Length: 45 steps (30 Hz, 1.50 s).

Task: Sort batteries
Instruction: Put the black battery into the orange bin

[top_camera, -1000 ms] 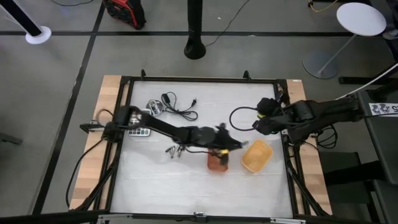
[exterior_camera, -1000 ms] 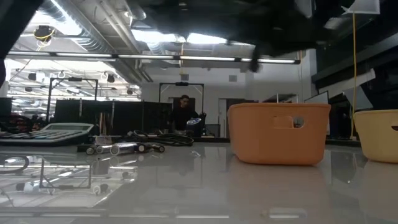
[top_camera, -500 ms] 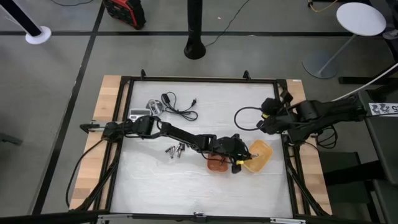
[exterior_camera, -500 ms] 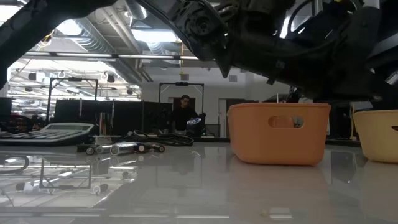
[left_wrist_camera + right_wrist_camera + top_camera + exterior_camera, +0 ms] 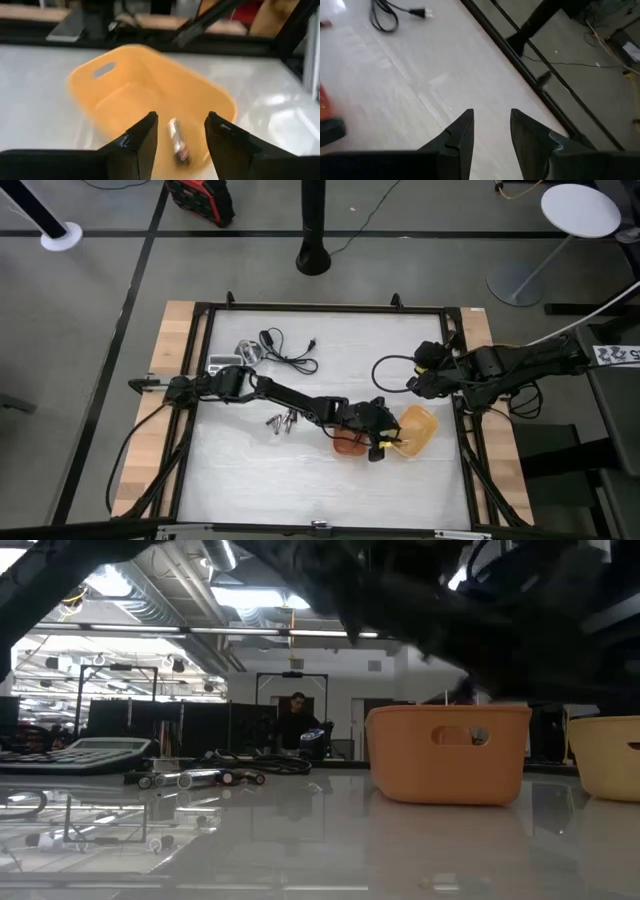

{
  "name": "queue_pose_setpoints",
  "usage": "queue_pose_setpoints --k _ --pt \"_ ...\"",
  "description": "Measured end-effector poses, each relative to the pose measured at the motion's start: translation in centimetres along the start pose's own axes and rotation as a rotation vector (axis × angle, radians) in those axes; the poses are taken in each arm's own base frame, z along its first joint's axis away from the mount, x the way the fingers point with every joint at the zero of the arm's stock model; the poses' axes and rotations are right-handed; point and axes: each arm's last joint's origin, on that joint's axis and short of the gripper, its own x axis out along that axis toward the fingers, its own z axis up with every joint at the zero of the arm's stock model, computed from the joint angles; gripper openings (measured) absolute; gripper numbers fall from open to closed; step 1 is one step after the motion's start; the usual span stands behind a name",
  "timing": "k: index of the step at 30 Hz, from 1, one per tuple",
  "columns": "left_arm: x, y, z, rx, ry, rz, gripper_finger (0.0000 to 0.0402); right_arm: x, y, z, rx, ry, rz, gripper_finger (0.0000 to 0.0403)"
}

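Observation:
My left gripper (image 5: 180,127) hangs open over the yellow tray (image 5: 125,85) at the table's right. One slim battery (image 5: 177,141) shows inside that tray, in the gap between the fingers and apart from both. Several more batteries (image 5: 282,421) lie loose on the white table top, left of the orange tray (image 5: 348,446). The low view shows them as a row (image 5: 190,778) beside the orange tray (image 5: 448,755). My right gripper (image 5: 491,125) stands open over bare table at the right far side (image 5: 412,380), with nothing between its fingers.
A grey calculator (image 5: 70,755) and a coiled black cable (image 5: 290,352) lie at the far left. Another black cable (image 5: 385,370) loops near my right gripper. My left arm (image 5: 290,395) stretches across the middle of the table. A person (image 5: 293,725) stands far behind the table.
My left gripper has gone from above the orange tray toward the table's right and near edges, and now hangs over the yellow tray.

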Motion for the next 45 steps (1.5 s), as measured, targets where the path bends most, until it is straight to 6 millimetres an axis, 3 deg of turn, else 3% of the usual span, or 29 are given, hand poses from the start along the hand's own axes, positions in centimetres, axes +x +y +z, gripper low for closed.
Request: queue_pose_setpoints --k 5,10,16,20,27,33,40,45 --pt "-4.9 0.6 3.0 0.021 0.252 0.039 0.0155 1.0 1.6 0.2 -0.082 -0.054 0.117 0.0122" --pt "-10.7 0.3 4.8 0.017 0.509 0.058 0.0155 2.2 3.8 0.6 -0.228 -0.184 0.266 0.0122" --pt "-16.9 -1.0 4.3 -0.02 0.871 0.113 0.0155 3.7 6.2 0.9 -0.372 -0.335 0.44 0.0122" --pt "-19.8 -1.8 3.5 -0.038 0.976 0.198 0.0155 5.3 7.5 1.9 -0.396 -0.369 0.552 0.0122" --pt "-23.0 -2.5 1.1 -0.095 0.976 0.3 0.0155 9.6 9.7 3.0 -0.402 -0.344 0.677 0.0122" --pt "-25.2 -2.5 -2.9 -0.186 1.033 0.436 0.0155 12.6 11.6 2.9 -0.412 -0.327 0.694 0.0122" --pt "-25.8 -2.6 -8.2 -0.245 1.135 0.568 0.0155 13.4 12.8 3.3 -0.447 -0.357 0.717 0.0122" --pt "-24.9 -2.4 -10.2 -0.286 1.061 0.538 0.0155 12.8 12.8 4.5 -0.439 -0.377 0.718 0.0122"
